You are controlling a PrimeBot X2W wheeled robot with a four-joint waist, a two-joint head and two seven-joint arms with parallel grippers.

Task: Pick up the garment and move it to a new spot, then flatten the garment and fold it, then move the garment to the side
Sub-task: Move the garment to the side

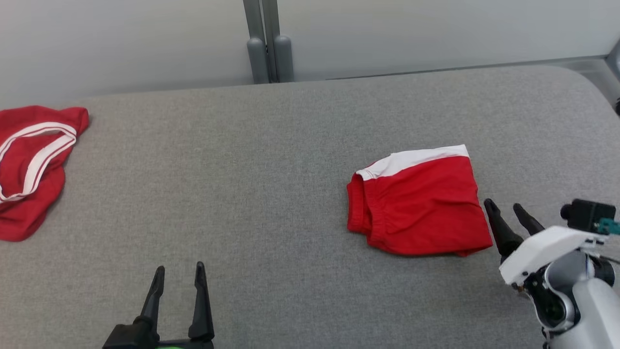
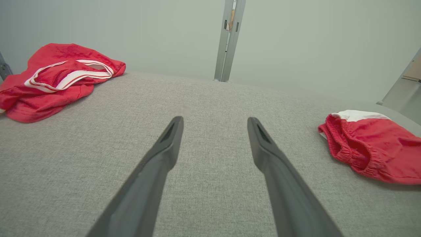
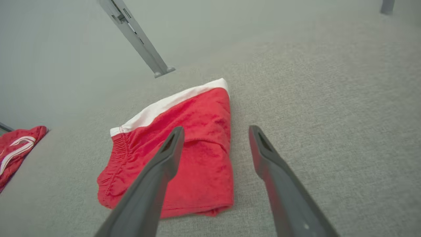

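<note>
Far left of the head view, a crumpled red garment (image 1: 29,165) lies at the worktop (image 1: 271,160) edge, well apart from everything else. Risk: same red and white trim as the task piece, so it could get picked by mistake.

Right of centre, the folded garment (image 1: 419,203), red with a white side panel, lies flat on the worktop. Fold looks done; the move aside may be what's left. Risk: a pinch on the top layer or one corner only would let the fold fall open on lift. Dragging it over the cloth surface would likely bunch it.

At the right, the tips sit close to the garment's edge, so a sideways sweep could snag the hem and skew the stack.

Left gripper (image 1: 179,267), lower left: fingers spread wide, holding nothing, over bare worktop.

Right gripper (image 1: 503,203), lower right: fingers spread wide, nothing between them, tips just beside the folded garment's right edge. Contact can't be told.
</note>
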